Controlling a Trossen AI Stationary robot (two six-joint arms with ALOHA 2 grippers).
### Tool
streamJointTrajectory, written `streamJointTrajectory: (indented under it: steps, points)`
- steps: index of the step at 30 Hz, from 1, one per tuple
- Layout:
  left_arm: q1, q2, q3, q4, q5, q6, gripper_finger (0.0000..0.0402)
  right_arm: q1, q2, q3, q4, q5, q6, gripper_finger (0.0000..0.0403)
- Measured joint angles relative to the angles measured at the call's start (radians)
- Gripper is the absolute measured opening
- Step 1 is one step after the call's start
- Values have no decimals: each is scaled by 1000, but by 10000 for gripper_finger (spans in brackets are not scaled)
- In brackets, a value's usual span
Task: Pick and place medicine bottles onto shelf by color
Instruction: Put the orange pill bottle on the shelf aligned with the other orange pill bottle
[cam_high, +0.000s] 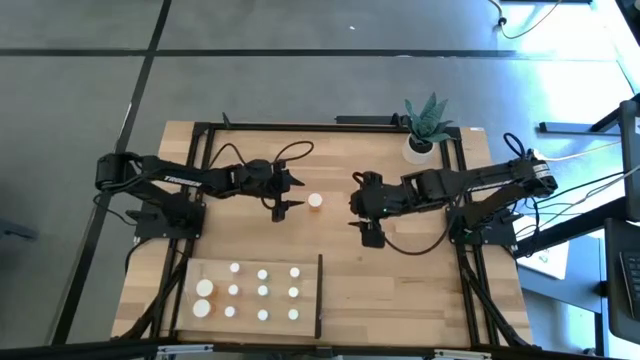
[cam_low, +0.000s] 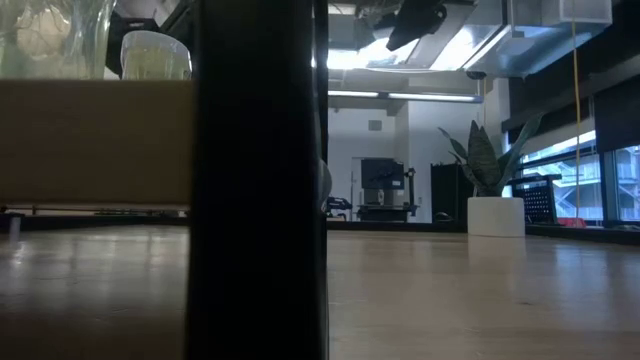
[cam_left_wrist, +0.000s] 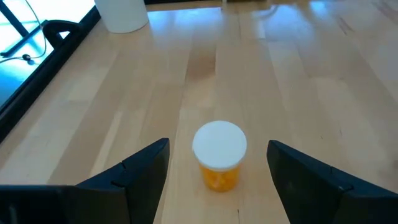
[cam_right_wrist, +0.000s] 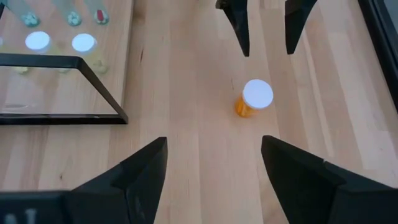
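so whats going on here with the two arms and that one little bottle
One orange bottle with a white cap stands alone on the table, between the two arms. The left hand sits open just beside it, fingers aimed at the bottle but not around it. The right hand is open too, farther off on the other side, holding nothing. The other bottles already stand in rows on the shelf at the table's near edge. The potted plant sits untouched at the far corner.

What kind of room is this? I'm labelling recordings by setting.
Likely an office or lab: a framed wooden table on a hard grey floor, a potted plant, ceiling light panels and large windows.
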Motion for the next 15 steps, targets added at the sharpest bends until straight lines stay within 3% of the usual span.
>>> streamJointTrajectory:
  steps: [15]
  points:
    - [-3,0,0,27,-15,-77,263,0,0,0,0,0,1,262]
